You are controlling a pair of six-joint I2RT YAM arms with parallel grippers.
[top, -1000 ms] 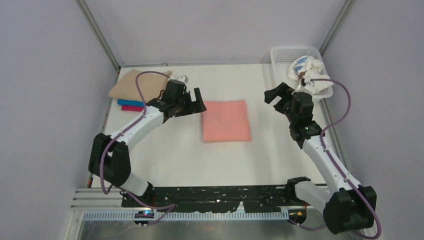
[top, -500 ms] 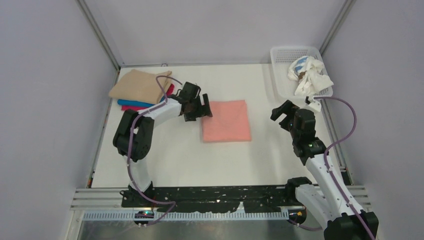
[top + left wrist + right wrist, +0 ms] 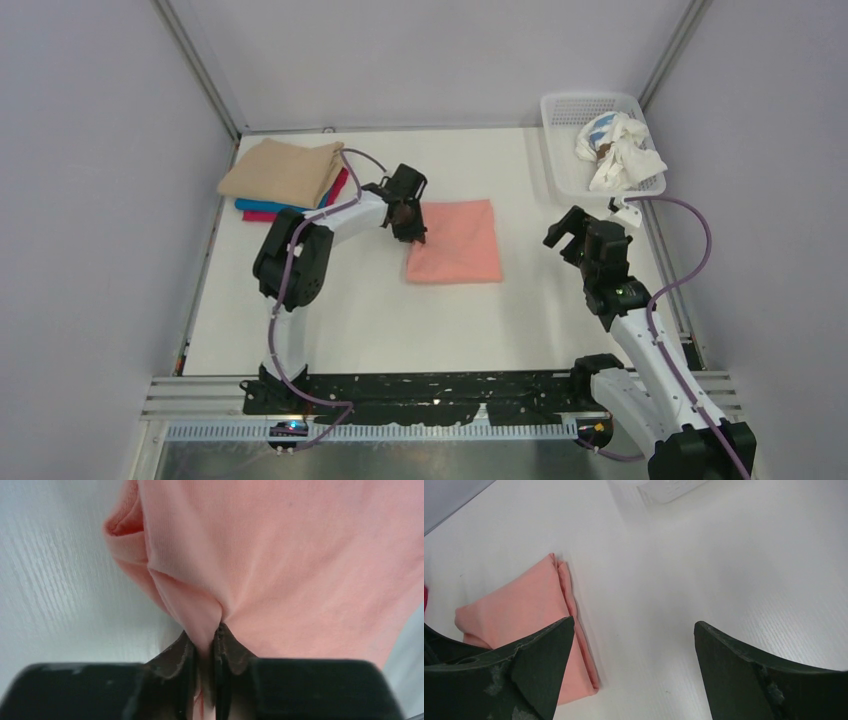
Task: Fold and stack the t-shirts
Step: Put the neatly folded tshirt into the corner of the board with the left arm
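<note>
Now we see the left hand (image 3: 409,224) down at the left edge of the salmon-pink t-shirt (image 3: 455,243), which lies folded into a rough square near the middle of the white surface (image 3: 380,310). From the left wrist view, this hand (image 3: 205,639) is clamped on the shirt (image 3: 280,555): its dark fingers (image 3: 182,654) stand almost together, with a thin ridge of pink cloth pinched between them. The fabric draws up into a small peak at the grip and creases fan away from it, while a rolled hem of the shirt shows at the upper left of that view. We find the right hand (image 3: 566,231) well apart from the shirt, over bare surface to the right of it and touching nothing. Its wrist view shows the hand (image 3: 634,627) spread wide, with only white surface between the two dark pads and the pink shirt (image 3: 519,615) lying off to the left. At the far left of the surface sit the other folded shirts in one pile: the tan t-shirt (image 3: 280,170) on top, the bright blue t-shirt (image 3: 255,206) and the magenta t-shirt (image 3: 340,186) peeking out beneath it. In the far right corner stands a white mesh basket (image 3: 560,110) holding crumpled white cloth (image 3: 620,148), apart from both hands.
</note>
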